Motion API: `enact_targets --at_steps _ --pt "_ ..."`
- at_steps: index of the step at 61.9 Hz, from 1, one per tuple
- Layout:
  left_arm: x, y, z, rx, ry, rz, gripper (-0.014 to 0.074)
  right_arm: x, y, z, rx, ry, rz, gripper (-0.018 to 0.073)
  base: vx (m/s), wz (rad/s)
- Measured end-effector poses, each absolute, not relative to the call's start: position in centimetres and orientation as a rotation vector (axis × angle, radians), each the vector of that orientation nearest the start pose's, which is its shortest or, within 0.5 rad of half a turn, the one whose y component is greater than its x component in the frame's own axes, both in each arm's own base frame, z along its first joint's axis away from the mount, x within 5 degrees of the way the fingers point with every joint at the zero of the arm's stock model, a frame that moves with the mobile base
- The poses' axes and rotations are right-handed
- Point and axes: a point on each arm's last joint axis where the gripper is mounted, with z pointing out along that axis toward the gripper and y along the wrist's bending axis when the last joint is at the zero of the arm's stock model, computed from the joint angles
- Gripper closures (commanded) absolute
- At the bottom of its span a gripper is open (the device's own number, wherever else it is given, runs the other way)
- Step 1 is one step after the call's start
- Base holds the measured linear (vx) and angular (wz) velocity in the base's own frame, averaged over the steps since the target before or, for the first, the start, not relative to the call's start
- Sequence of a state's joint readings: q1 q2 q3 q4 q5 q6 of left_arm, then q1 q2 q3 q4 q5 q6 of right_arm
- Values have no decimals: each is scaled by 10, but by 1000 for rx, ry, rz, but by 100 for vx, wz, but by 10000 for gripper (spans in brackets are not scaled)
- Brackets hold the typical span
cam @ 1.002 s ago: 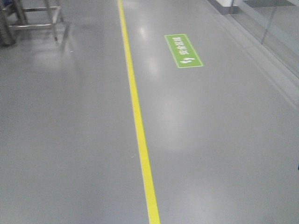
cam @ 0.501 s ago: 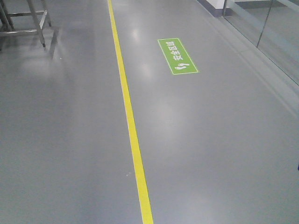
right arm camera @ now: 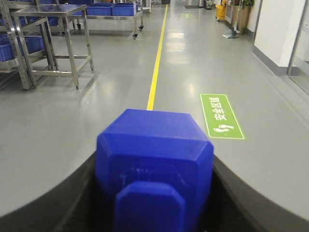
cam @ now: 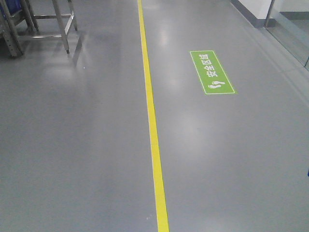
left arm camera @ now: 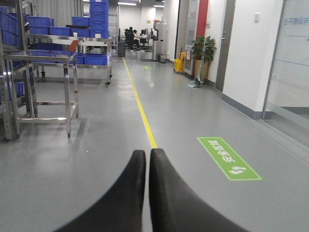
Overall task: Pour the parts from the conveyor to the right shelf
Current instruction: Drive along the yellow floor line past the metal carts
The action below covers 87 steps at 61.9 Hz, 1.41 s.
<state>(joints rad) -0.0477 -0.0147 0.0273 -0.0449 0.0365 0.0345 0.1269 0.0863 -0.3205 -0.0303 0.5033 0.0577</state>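
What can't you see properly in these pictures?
- Right wrist view: the bright-blue boxy plastic block is cut off by the bottom edge.
- Front view: the silver metal frame is cut off by the top edge.
- Left wrist view: the far-off people are too small.
- No view shows the conveyor.

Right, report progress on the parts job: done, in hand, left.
Done: the blue part sits clamped between the right fingers, no conveyor in view. In hand: robot on open floor by the yellow line. Left: reaching a rack with blue bins and tipping the part in. Left fingers shut, empty.
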Motion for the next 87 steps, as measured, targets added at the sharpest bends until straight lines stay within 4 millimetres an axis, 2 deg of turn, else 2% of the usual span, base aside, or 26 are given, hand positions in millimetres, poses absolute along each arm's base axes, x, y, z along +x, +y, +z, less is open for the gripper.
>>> enact_targets --at_steps 41,87 --pt "56 -3 201 30 1533 -47 603 42 4 269 -73 1752 103 565 63 -1" --pt "56 -3 201 30 1533 -47 603 42 4 269 -73 1752 103 565 76 6"
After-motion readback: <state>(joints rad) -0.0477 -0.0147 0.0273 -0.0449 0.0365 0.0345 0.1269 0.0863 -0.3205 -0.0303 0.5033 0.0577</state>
